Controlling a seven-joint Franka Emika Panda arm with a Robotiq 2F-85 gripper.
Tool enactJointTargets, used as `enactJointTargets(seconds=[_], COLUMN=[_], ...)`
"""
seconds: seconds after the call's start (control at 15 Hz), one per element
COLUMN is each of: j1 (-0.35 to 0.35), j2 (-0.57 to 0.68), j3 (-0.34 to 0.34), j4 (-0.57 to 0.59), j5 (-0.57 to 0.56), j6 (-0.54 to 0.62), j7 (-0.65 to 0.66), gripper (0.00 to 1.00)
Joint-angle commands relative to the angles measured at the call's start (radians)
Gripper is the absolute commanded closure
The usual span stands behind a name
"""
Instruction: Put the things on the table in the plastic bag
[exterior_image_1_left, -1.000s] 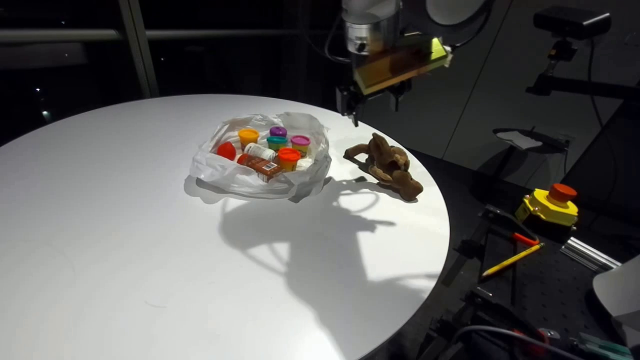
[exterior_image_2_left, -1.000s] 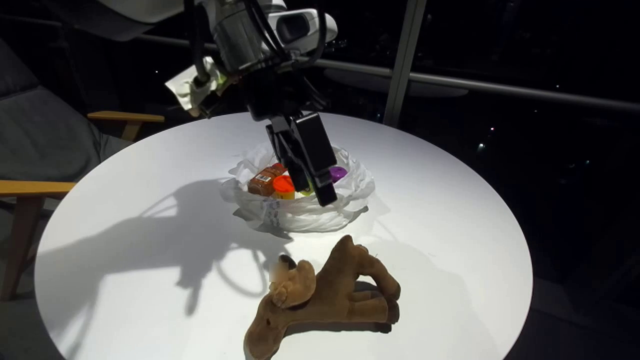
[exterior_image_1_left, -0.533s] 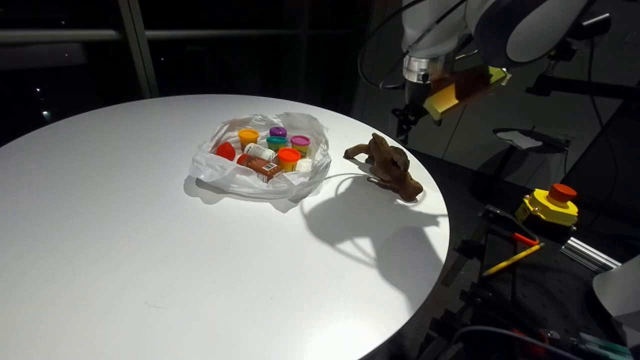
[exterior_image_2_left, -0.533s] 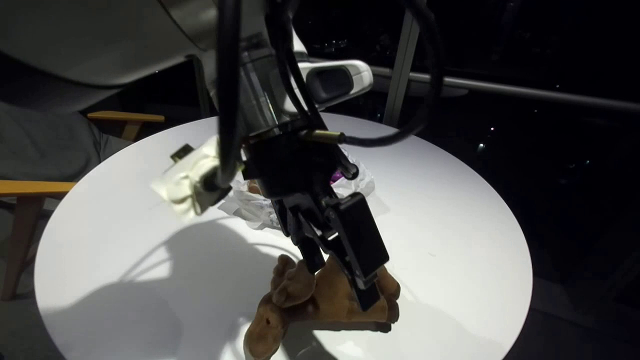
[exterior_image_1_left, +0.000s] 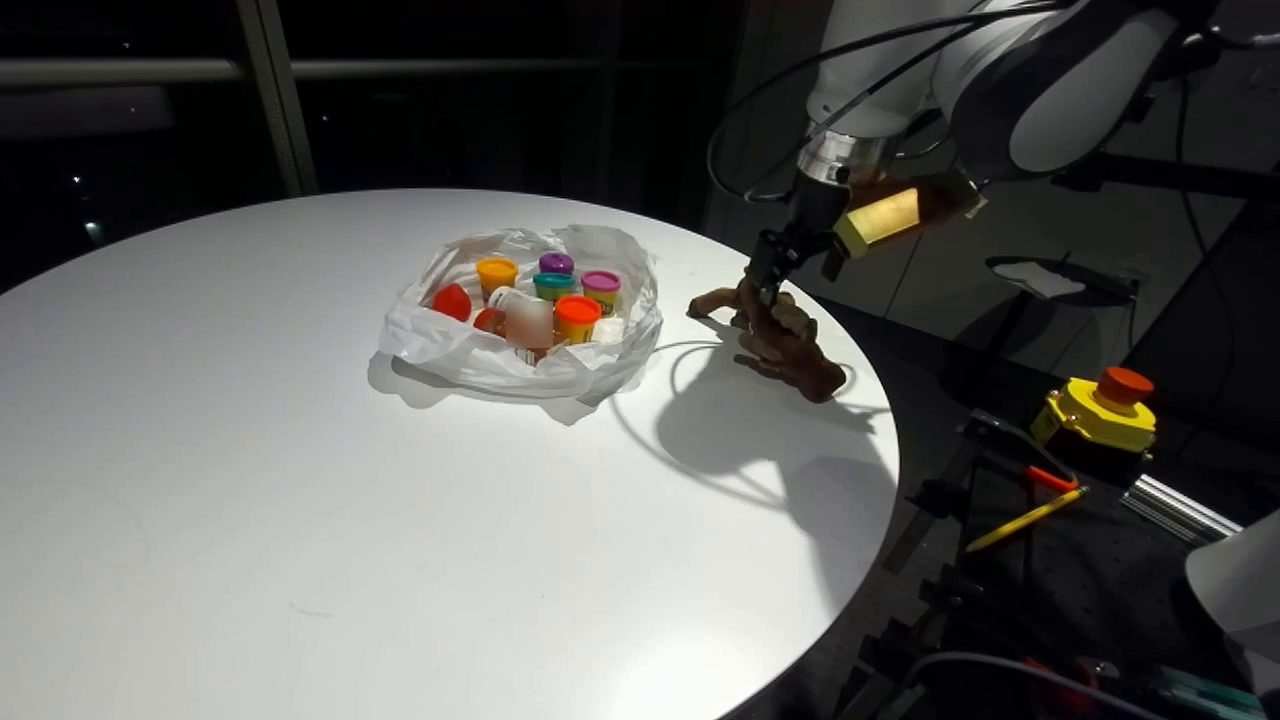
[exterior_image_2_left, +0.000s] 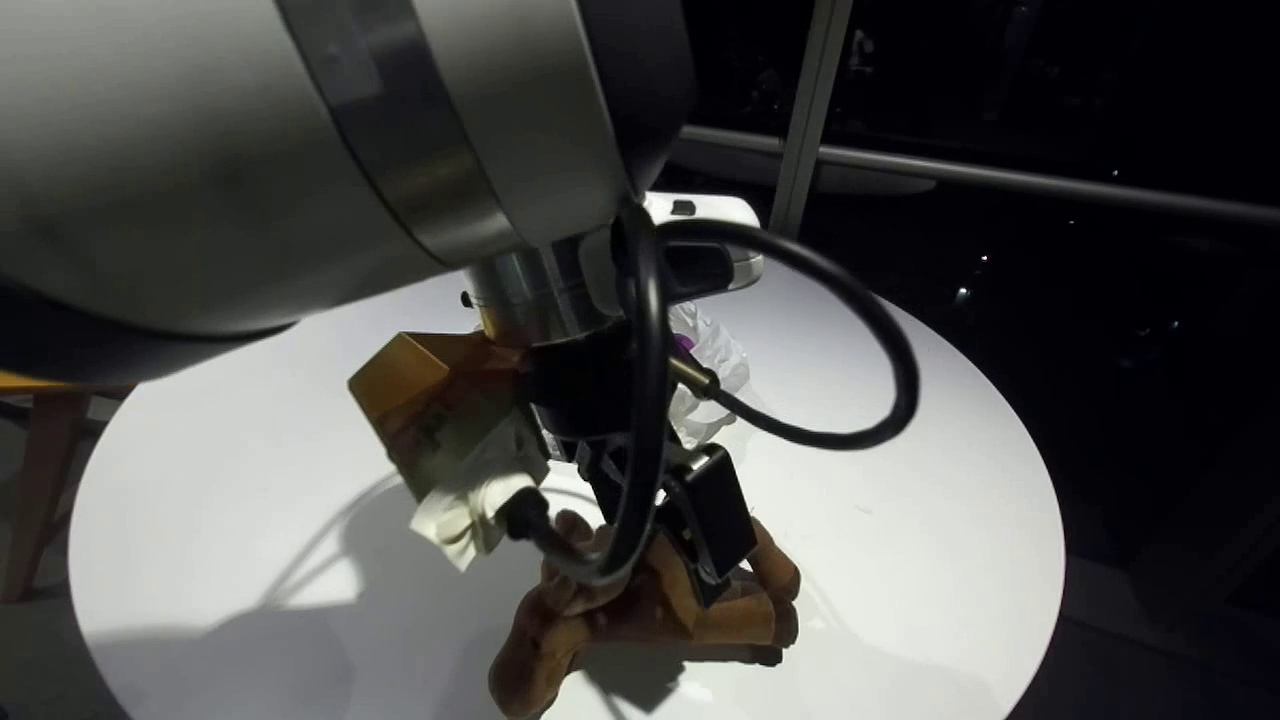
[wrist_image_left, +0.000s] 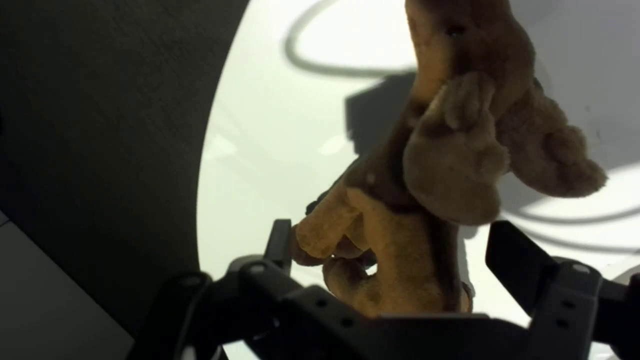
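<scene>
The gripper (wrist_image_left: 392, 235) is low over the brown plush toy (wrist_image_left: 452, 170), its fingers spread wide; in the wrist view the body shows between them, though I can't tell whether either one touches it. The toy lies near the edge of the white table (exterior_image_1_left: 300, 520), head between twelve and one o'clock in that view. At nine o'clock from it, in an exterior view, the plastic bag (exterior_image_1_left: 430, 345) sits well apart, mouth spread, holding an orange-lidded jar (exterior_image_1_left: 497, 273), a teal-lidded jar (exterior_image_1_left: 553, 285), a pink-lidded jar (exterior_image_1_left: 601, 288), a red-lidded jar (exterior_image_1_left: 577, 317) and a brown jar (exterior_image_1_left: 489, 320) mostly lost behind a blurred patch. Off the table, toward four o'clock from the gripper, is a yellow-and-red box (exterior_image_1_left: 1098, 415).
</scene>
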Motion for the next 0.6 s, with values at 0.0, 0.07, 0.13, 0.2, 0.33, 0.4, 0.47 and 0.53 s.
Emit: enactJointTargets(seconds=[0.0, 0.07, 0.13, 0.2, 0.33, 0.4, 0.47, 0.53], j1=[-0.009, -0.009, -0.008, -0.007, -0.006, -0.004, -0.002, 0.009], j2=[0.051, 0.074, 0.107, 0.137, 0.189, 0.205, 0.216, 0.208], j3=[0.009, 0.009, 0.011, 0.014, 0.016, 0.015, 0.015, 0.009], j4=[0.031, 0.044, 0.069, 0.091, 0.133, 0.149, 0.16, 0.156], j5=[0.035, 0.044, 0.065, 0.083, 0.12, 0.132, 0.141, 0.134], j6=[0.08, 0.093, 0.08, 0.064, 0.044, 0.039, 0.036, 0.033], j7=[0.006, 0.01, 0.013, 0.011, 0.01, 0.014, 0.012, 0.023], gripper=[0.0, 0.0, 0.0, 0.0, 0.27, 0.31, 0.31, 0.38])
